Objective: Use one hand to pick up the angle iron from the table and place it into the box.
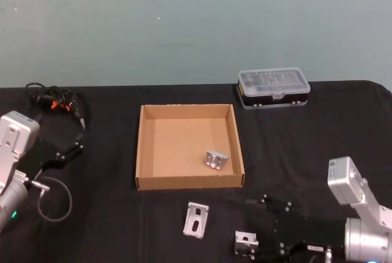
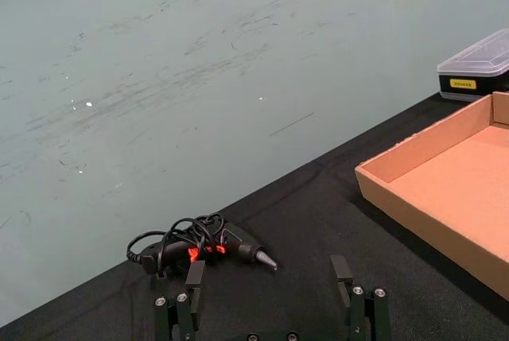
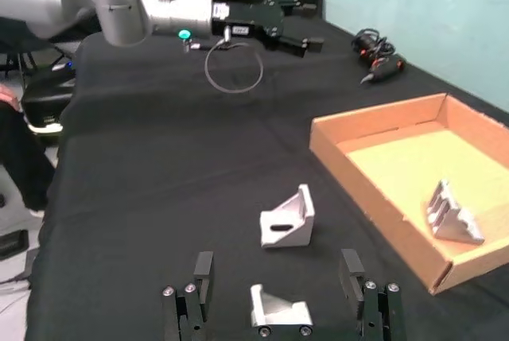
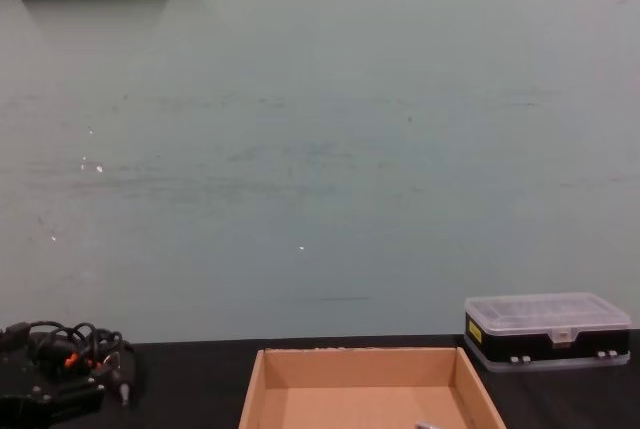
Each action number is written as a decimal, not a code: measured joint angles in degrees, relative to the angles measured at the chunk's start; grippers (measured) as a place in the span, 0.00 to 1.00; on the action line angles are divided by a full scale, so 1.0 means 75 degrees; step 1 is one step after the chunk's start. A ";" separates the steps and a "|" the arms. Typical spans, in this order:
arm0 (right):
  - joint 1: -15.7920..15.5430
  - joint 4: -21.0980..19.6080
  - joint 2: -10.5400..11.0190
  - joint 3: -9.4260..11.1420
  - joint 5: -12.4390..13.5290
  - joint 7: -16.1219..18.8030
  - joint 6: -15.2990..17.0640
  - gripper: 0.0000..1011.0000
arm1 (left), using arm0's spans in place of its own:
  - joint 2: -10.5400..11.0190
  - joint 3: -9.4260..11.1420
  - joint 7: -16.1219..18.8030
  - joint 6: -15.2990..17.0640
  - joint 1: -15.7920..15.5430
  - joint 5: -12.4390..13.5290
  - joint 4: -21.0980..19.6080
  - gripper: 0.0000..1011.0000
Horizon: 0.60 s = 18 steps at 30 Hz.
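At the lower right of the head view, we are hovering our right gripper (image 3: 277, 268) low over the desk (image 1: 110, 226), its jaws released on either side of an angle iron (image 1: 246, 243). A second angle iron (image 1: 196, 219) is lying just left of it. Farther up, a third angle iron (image 1: 215, 160) is resting in the box (image 1: 142, 146), toward its lower-right corner. Our left gripper (image 2: 266, 277) is idling at the left edge, jaws released.

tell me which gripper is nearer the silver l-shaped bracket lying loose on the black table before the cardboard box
Right. The black right gripper sits just right of the loose silver bracket, open around a second bracket; the black left gripper is far left on the table.
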 joint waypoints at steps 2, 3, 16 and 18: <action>-0.0053 -0.0039 0.0053 -0.0012 -0.0037 -0.0014 0.0027 0.99 | -0.0001 0.0000 0.0000 0.0000 0.0000 0.0000 0.0000 0.99; -0.0065 -0.0045 0.0065 -0.0018 -0.0052 -0.0021 0.0037 0.99 | 0.0000 0.0000 0.0000 0.0000 0.0000 0.0000 0.0000 0.99; -0.0016 0.0080 0.0048 -0.0209 -0.0300 -0.0050 0.0281 0.99 | 0.0000 0.0000 0.0000 0.0000 0.0000 0.0000 0.0000 0.99; 0.0007 0.0121 0.0025 -0.0239 -0.0315 -0.0049 0.0319 0.99 | -0.0001 0.0000 0.0000 0.0000 0.0000 0.0000 0.0000 0.99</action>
